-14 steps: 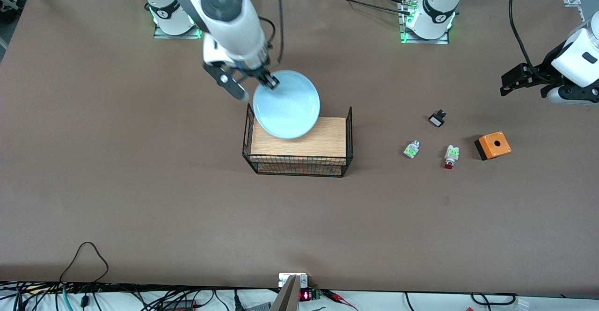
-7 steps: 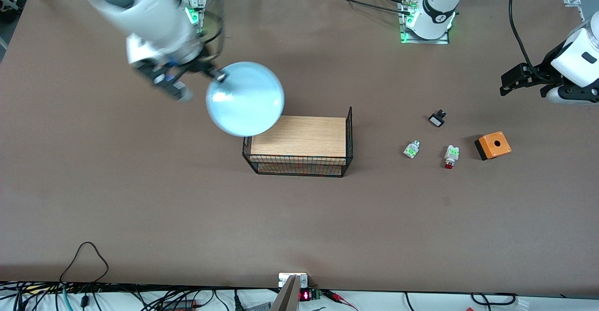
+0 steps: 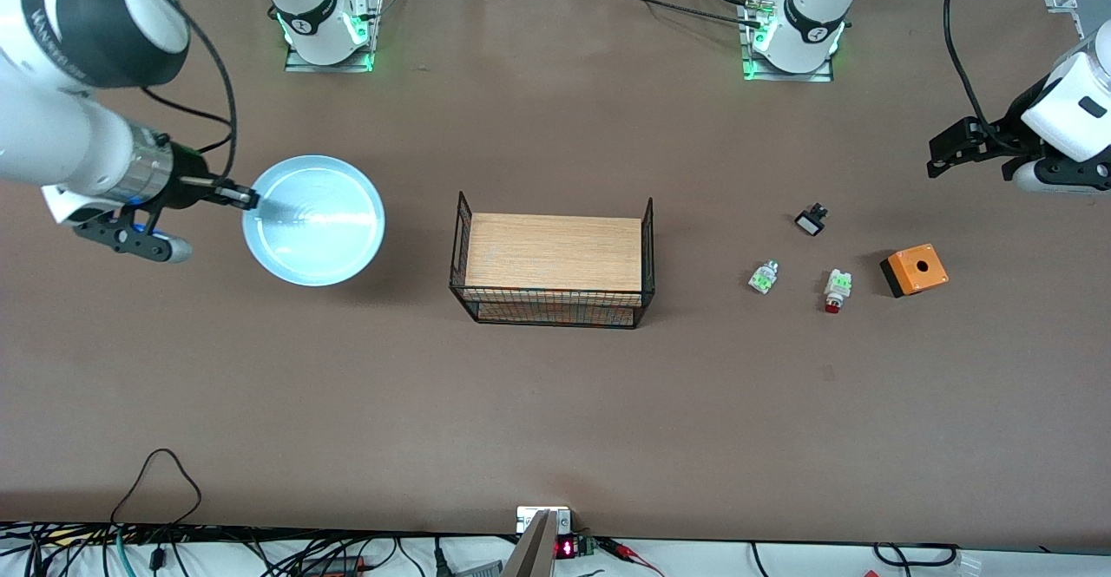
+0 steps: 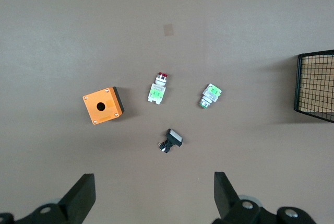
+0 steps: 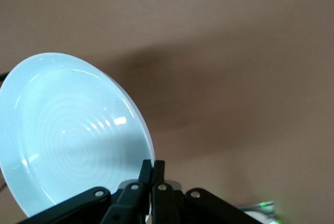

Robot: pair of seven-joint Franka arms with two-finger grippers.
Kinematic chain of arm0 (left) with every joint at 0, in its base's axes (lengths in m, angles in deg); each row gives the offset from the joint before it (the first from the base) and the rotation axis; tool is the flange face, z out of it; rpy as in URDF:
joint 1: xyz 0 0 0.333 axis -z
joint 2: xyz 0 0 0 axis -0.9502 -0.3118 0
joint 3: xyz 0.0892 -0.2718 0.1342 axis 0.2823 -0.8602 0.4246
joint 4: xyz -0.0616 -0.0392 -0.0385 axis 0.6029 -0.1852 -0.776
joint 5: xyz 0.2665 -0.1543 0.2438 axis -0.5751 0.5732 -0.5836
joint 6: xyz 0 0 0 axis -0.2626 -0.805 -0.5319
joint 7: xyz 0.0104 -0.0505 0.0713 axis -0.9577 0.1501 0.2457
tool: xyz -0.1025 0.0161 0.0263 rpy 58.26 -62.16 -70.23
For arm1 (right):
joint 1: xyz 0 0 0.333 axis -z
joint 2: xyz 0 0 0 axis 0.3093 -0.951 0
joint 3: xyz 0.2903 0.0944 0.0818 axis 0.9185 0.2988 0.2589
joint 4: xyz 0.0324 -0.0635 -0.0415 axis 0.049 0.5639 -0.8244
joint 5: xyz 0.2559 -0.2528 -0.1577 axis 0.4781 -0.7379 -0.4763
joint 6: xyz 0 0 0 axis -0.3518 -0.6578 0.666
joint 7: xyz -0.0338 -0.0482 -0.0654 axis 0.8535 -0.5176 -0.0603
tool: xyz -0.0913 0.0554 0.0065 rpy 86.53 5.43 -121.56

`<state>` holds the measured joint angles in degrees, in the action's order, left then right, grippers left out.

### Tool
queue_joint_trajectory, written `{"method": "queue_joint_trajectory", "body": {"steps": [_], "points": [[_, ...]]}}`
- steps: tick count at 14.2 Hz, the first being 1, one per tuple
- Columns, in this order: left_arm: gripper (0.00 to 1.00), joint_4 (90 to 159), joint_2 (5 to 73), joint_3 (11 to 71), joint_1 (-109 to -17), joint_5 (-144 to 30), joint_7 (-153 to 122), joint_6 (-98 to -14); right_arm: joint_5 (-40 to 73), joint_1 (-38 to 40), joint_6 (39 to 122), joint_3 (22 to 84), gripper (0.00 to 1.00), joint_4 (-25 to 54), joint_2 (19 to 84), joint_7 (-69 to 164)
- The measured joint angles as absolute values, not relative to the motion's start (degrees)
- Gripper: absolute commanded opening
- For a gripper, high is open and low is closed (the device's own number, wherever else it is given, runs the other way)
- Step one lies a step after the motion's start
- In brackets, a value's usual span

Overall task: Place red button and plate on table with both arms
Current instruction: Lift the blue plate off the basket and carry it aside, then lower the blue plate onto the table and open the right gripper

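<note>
My right gripper (image 3: 247, 199) is shut on the rim of the pale light-blue plate (image 3: 317, 219) and holds it over the table (image 3: 555, 403), toward the right arm's end, beside the wire rack. The right wrist view shows the plate (image 5: 68, 135) pinched at its edge by my right gripper (image 5: 152, 167). The red button (image 3: 835, 290), whitish with a green block and red cap, lies on the table near the orange box; it also shows in the left wrist view (image 4: 157, 89). My left gripper (image 3: 950, 154) is open and waits up at the left arm's end, over bare table (image 4: 154, 195).
The wooden-topped black wire rack (image 3: 553, 265) stands mid-table. A whitish-green part without a red cap (image 3: 763, 277), a small black and white part (image 3: 811, 219) and an orange box with a hole (image 3: 914, 270) lie around the red button. Cables run along the table's near edge.
My right arm swung the plate off the rack, toward the right arm's end of the table. The left arm and the small parts have not moved.
</note>
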<state>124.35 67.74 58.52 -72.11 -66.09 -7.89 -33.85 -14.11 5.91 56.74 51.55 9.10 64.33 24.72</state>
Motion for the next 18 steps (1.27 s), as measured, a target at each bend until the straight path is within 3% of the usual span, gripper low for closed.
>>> {"method": "queue_joint_trajectory", "body": {"steps": [3,9,13,14,15,18], "points": [[1.0,124.35,67.74,58.53,-72.11,-66.09,-7.89,-33.85,-15.96,8.72,62.27,51.56,0.0,15.24,64.03,31.95],[1.0,124.35,67.74,58.54,-72.11,-66.1,-7.89,-33.8,-17.13,12.63,83.65,51.6,0.0,33.09,62.11,41.12],[1.0,124.35,67.74,58.54,-72.11,-66.1,-7.89,-33.77,-17.17,15.57,93.73,51.6,0.03,39.11,58.55,46.26],[1.0,124.35,67.74,58.54,-72.11,-66.1,-7.89,-33.76,-17.17,16.53,95.25,51.6,0.33,39.6,57.44,48.05],[1.0,124.35,67.74,58.54,-72.11,-66.1,-7.89,-33.76,-17.16,17.45,95.97,51.59,0.99,39.68,56.51,49.17],[1.0,124.35,67.74,58.54,-72.11,-66.1,-7.89,-33.75,-17.12,18.26,96.26,51.74,1.0,39.07,56.25,48.74]]}}
